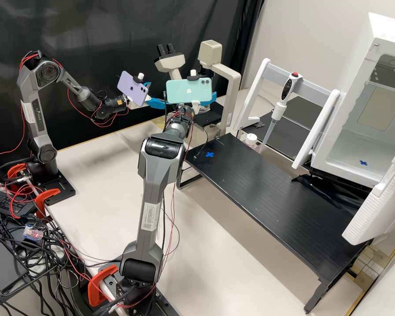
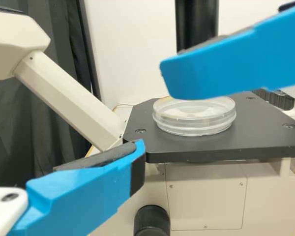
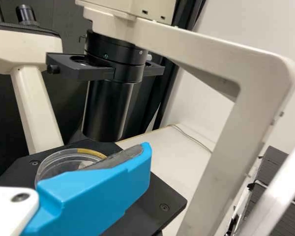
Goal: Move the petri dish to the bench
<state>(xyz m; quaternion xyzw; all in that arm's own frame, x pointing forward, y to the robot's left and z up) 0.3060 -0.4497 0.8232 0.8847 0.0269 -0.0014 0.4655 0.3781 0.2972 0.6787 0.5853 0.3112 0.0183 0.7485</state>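
Note:
The far arm's gripper, my left one, is open beside the microscope in the high view. In the left wrist view a clear petri dish lies flat on the black microscope stage, beyond the parted fingers of my left gripper. My right gripper, on the near arm, is at the microscope, partly behind a green phone. One finger of my right gripper crosses in front of the dish in the right wrist view, hiding part of it; no second finger meets its tip.
The microscope's pale frame rises right of the grippers. A long black raised bench with a blue cross mark stands right of the near arm. Behind it are a pipette on a white stand and an open white chamber.

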